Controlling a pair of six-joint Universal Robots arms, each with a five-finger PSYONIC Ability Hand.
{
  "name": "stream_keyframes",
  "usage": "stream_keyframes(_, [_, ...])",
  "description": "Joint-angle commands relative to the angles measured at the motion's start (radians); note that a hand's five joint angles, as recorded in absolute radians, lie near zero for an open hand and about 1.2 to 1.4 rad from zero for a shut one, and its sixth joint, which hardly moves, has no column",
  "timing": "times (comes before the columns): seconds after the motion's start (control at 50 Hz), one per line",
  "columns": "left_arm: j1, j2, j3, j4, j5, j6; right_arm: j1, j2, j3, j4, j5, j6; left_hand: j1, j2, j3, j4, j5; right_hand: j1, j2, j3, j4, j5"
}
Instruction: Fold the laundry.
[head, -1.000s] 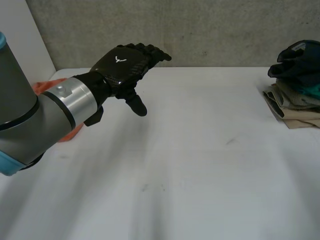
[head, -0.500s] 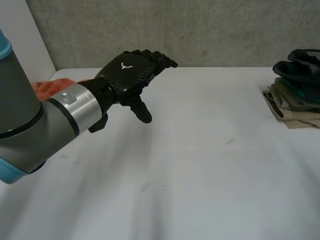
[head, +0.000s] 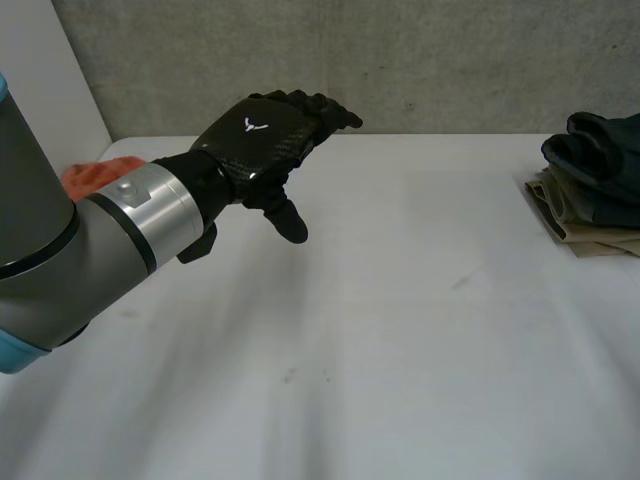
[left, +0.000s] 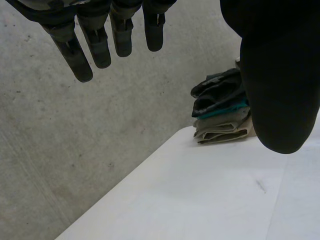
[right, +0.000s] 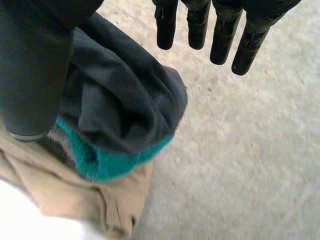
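The flat white table (head: 400, 330) lies bare across its middle and near edge. Over its far left part reaches the grey left arm (head: 60, 250) with its silver wrist ring. The black left hand (head: 262, 140) at its end hangs above the tabletop, fingers (left: 74, 55) straight and thumb apart, released and holding nothing. At the table's right edge, towards the far corner, sits the stack of folded laundry (head: 590, 205): a dark grey garment (right: 125, 105) on top, a teal knit piece (right: 110, 162) under it and beige cloth (right: 65, 195) at the bottom. The black right hand (right: 30, 65) is poised right over that stack, its fingers (right: 222, 30) straight and its thumb in front of the dark top layer. It grips nothing, though whether the thumb touches the fabric cannot be told. Smallest in sight is a crumpled orange-red cloth (head: 100, 172) at the table's left edge near the far corner, partly hidden behind the left arm. This looks like the gap between two garments: the stack seems done, and no cloth is spread for folding. The next move probably calls for the left hand to turn towards the orange-red cloth, close on it and draw it onto the bare middle, where both hands can flatten it. The right hand needs to lift clear of the stack without dragging the top layer askew.
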Motion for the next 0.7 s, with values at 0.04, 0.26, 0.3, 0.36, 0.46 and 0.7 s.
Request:
stream_keyframes(0.04, [0.0, -0.002, 0.006, 0.0, 0.003, -0.001, -0.168, -0.124, -0.014, 0.223, -0.009, -0.007, 0.018, 0.008, 0.002, 0.008, -0.01, -0.029, -0.047, -0.036, -0.061, -0.066])
stream_keyframes(0.26, [0.011, 0.0, 0.012, 0.014, -0.006, -0.001, -0.207, -0.181, -0.235, 0.246, 0.321, -0.2, 0.012, 0.002, -0.004, 0.002, -0.015, -0.029, -0.047, -0.036, -0.061, -0.066])
stream_keyframes(0.3, [0.023, 0.0, 0.017, 0.037, -0.038, -0.001, -0.051, -0.237, -0.251, 0.191, 0.351, -0.173, 0.012, 0.002, -0.004, 0.002, -0.015, -0.029, -0.047, -0.036, -0.061, -0.066])
stream_keyframes(0.36, [0.048, 0.001, 0.026, 0.092, -0.144, 0.008, 0.146, -0.305, -0.21, 0.101, 0.341, -0.095, 0.001, -0.009, -0.015, -0.009, -0.027, -0.029, -0.047, -0.036, -0.061, -0.066])
stream_keyframes(0.46, [0.159, -0.016, 0.049, 0.173, -0.316, 0.04, 0.4, -0.419, -0.01, -0.045, 0.264, 0.014, -0.005, -0.015, -0.021, -0.015, -0.033, -0.029, -0.047, -0.036, -0.061, -0.066])
stream_keyframes(0.7, [0.497, -0.348, 0.096, 0.187, -0.289, 0.532, 0.844, -0.313, 0.322, -0.09, 0.147, -0.078, -0.008, -0.018, -0.024, -0.018, -0.036, -0.029, -0.047, -0.036, -0.061, -0.066])
